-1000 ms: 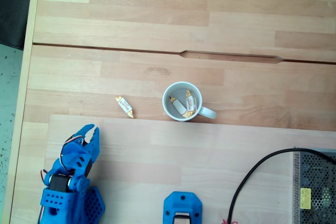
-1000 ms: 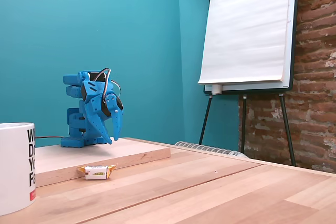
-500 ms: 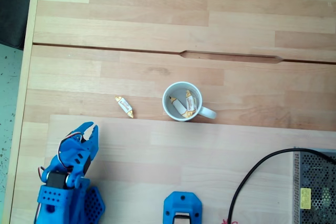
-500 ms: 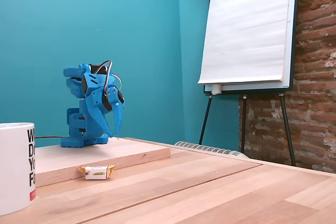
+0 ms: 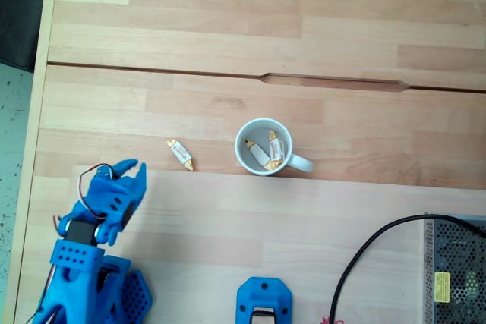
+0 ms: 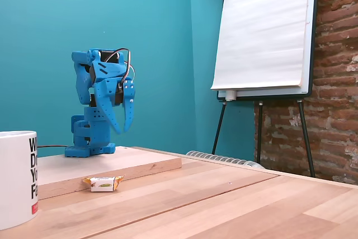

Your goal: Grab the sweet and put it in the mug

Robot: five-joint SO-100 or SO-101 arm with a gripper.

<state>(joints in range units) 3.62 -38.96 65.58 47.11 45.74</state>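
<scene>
In the fixed view from above, the white mug (image 5: 244, 158) stands mid-table with its handle to the right and two sweets (image 5: 262, 155) inside. A third sweet (image 5: 180, 154) lies on the wood to its left. My blue gripper (image 5: 127, 166) is down-left of that sweet, apart from it. In the low fixed view, the gripper (image 6: 123, 131) hangs in the air pointing down, above the raised board and behind the sweet (image 6: 103, 182). Its fingers are slightly open with nothing between them. The mug (image 6: 17, 177) fills the left edge.
A raised wooden board (image 5: 304, 225) carries the arm's base. A blue part (image 5: 263, 305), a black cable (image 5: 364, 256) and a metal mesh box (image 5: 456, 275) sit at the bottom right. The table's left edge (image 5: 36, 149) is close. An easel (image 6: 263, 32) stands behind.
The arm has straightened and lifted the gripper higher above the board. From above, the gripper has shifted a little toward the sweet. Sweets and mug have not moved.
</scene>
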